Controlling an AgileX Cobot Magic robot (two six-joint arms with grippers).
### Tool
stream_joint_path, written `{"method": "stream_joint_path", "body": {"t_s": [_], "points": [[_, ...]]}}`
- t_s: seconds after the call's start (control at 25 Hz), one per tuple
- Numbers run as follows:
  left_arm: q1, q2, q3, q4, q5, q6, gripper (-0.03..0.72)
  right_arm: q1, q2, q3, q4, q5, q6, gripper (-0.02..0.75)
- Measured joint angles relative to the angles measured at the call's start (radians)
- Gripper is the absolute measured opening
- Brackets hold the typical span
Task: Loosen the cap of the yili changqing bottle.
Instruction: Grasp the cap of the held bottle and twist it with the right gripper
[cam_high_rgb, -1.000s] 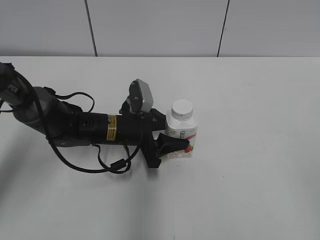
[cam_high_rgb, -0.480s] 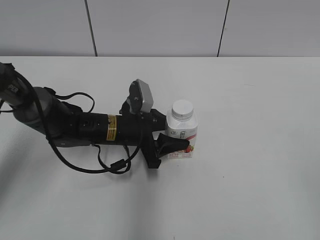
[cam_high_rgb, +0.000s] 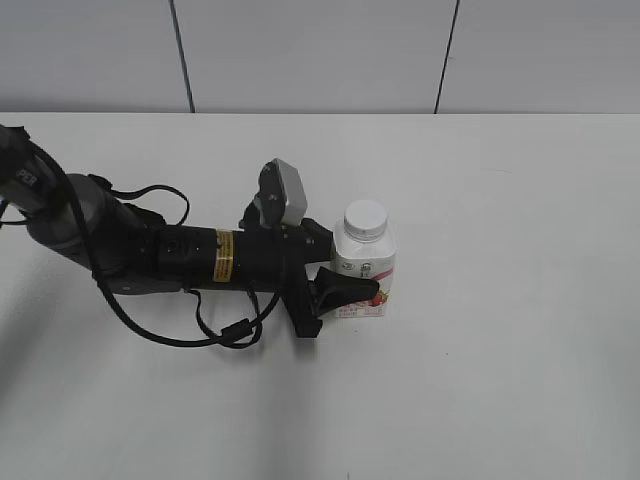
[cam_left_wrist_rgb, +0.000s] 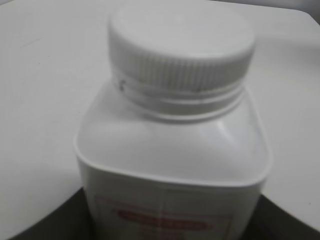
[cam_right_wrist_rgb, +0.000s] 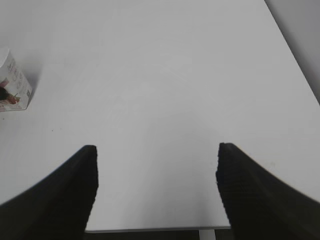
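The yili changqing bottle (cam_high_rgb: 364, 265) stands upright on the white table, with its white cap (cam_high_rgb: 365, 219) screwed on top. My left gripper (cam_high_rgb: 350, 288) reaches in from the left and is shut on the bottle's lower body, one black finger across its labelled front. In the left wrist view the bottle (cam_left_wrist_rgb: 172, 150) and ribbed cap (cam_left_wrist_rgb: 182, 45) fill the frame, with dark fingers at both lower corners. My right gripper (cam_right_wrist_rgb: 156, 185) is open and empty above bare table, far from the bottle (cam_right_wrist_rgb: 12, 82). It does not show in the exterior view.
The left arm with its cables (cam_high_rgb: 160, 255) lies low across the left of the table. A grey panelled wall (cam_high_rgb: 320, 55) runs behind the table's far edge. The table's near edge (cam_right_wrist_rgb: 150, 230) shows under the right gripper.
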Motion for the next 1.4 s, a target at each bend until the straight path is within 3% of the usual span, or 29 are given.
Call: {"method": "stream_joint_path", "body": {"t_s": [0.24, 0.64, 1.12, 1.4], "points": [[0.000, 0.000, 0.000, 0.001, 0.000, 0.000, 0.393, 0.000, 0.150, -0.036, 0.000, -0.093, 0.000, 0.582], [0.000, 0.000, 0.000, 0.003, 0.000, 0.000, 0.393, 0.000, 0.695, -0.260, 0.000, -0.128, 0.000, 0.582], [0.000, 0.000, 0.000, 0.003, -0.002, 0.000, 0.393, 0.000, 1.251, -0.658, 0.049, 0.111, 0.021, 0.580], [0.000, 0.000, 0.000, 0.003, -0.002, 0.000, 0.391, 0.000, 1.430, -0.776, 0.094, 0.118, 0.021, 0.465]]}}
